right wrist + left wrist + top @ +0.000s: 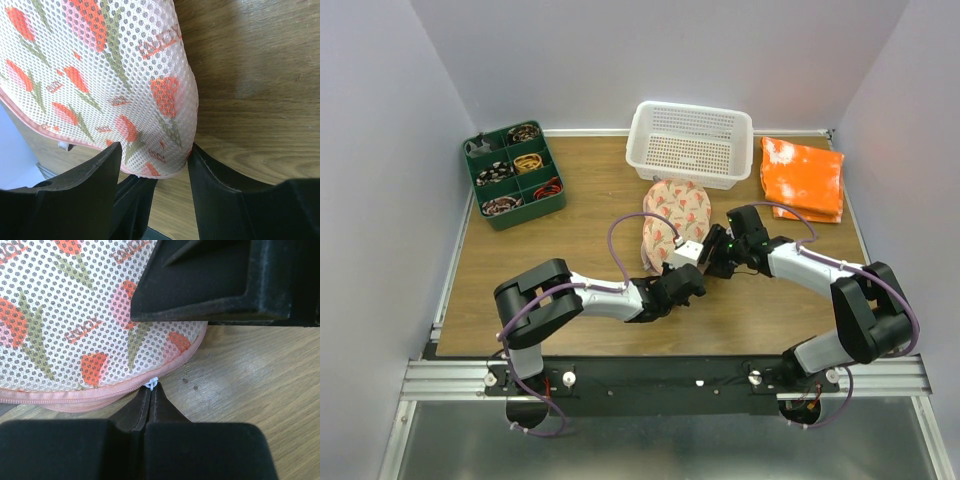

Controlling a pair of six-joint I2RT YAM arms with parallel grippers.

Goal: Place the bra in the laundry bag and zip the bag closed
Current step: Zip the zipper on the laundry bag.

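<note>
The laundry bag [675, 222], pale pink mesh with a red-orange and green print, lies partly unzipped on the wooden table in front of the basket. My left gripper [686, 279] is at its near end. In the left wrist view this gripper [151, 390] is shut on the small white zipper pull [151, 383] at the bag's pink rim [75, 396]. My right gripper [720, 256] reaches in from the right. In the right wrist view this gripper [155, 147] has its fingers on either side of the bag's rounded end [165, 105], not gripping it. The bra is hidden.
A white perforated basket [690, 143] stands behind the bag. An orange-and-white folded cloth [803, 178] lies at the back right. A green compartment tray [513, 175] with small items sits at the back left. Bare table lies in front of the bag.
</note>
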